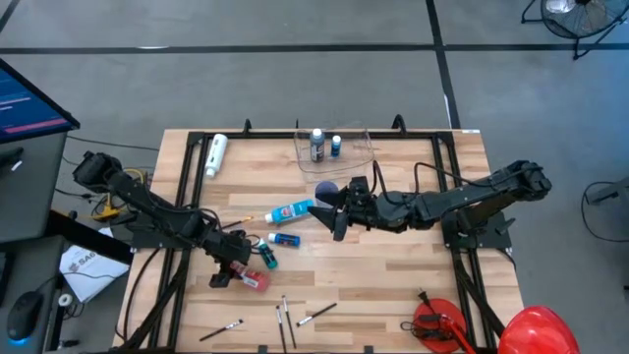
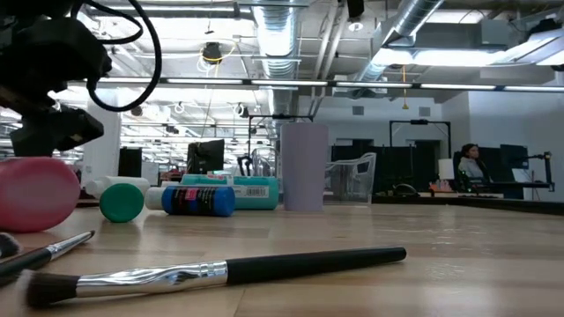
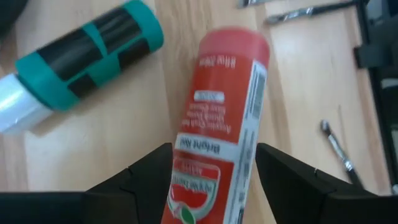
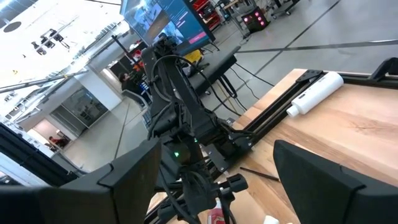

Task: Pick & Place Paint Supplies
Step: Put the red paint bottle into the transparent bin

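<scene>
A red paint bottle [image 3: 221,118] lies near the table's front left, with my left gripper [image 3: 214,168] part open around it; it also shows at the low view's left edge [image 2: 35,194]. Beside it lie a teal bottle [image 1: 265,258], a blue bottle [image 1: 286,239] and a larger light blue tube [image 1: 292,210]. A white bottle [image 1: 216,154] lies at the far left. Thin brushes [image 1: 285,315] lie near the front edge. My right gripper [image 1: 334,218] hangs open and level above the table's middle, with nothing between its fingers. My left gripper has the red bottle's two long sides [image 3: 186,155] between its two open fingers, at the labelled part toward the end nearest the gripper. The fingers slant down from the table's left and run along the bottle. The bottle rests on the table.
A clear tub [image 1: 359,147] at the far middle holds two small bottles. A small purple cup [image 1: 326,189] stands just beyond my right gripper. A large brush [image 2: 220,269] lies close to the low camera. Red tools [image 1: 437,324] sit at the front right corner.
</scene>
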Tool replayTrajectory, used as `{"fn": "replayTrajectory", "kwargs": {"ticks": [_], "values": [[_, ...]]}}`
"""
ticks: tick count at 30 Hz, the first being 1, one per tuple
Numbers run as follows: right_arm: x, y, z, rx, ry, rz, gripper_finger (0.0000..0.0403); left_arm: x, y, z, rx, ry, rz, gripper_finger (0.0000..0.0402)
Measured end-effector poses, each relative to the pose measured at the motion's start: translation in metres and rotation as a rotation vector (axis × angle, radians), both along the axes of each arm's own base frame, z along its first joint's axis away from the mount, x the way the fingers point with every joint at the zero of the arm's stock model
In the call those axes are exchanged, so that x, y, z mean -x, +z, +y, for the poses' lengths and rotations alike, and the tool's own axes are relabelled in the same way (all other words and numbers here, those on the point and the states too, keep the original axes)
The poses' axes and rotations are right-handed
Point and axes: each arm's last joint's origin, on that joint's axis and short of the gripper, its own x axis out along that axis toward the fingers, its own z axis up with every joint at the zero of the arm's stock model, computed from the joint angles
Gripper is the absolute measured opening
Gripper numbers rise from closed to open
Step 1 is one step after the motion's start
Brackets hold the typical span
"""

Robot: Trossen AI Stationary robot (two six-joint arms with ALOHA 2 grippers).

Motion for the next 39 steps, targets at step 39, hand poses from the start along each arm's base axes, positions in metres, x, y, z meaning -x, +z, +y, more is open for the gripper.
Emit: {"fn": "replayTrajectory", "kwargs": {"ticks": [39], "values": [[0.0003, -0.0057, -0.0016, -0.034, -0.010, 0.046, 0.0302, 0.0002, 0.0017, -0.0023, 0.059, -0.053, 0.011, 0.0364]]}}
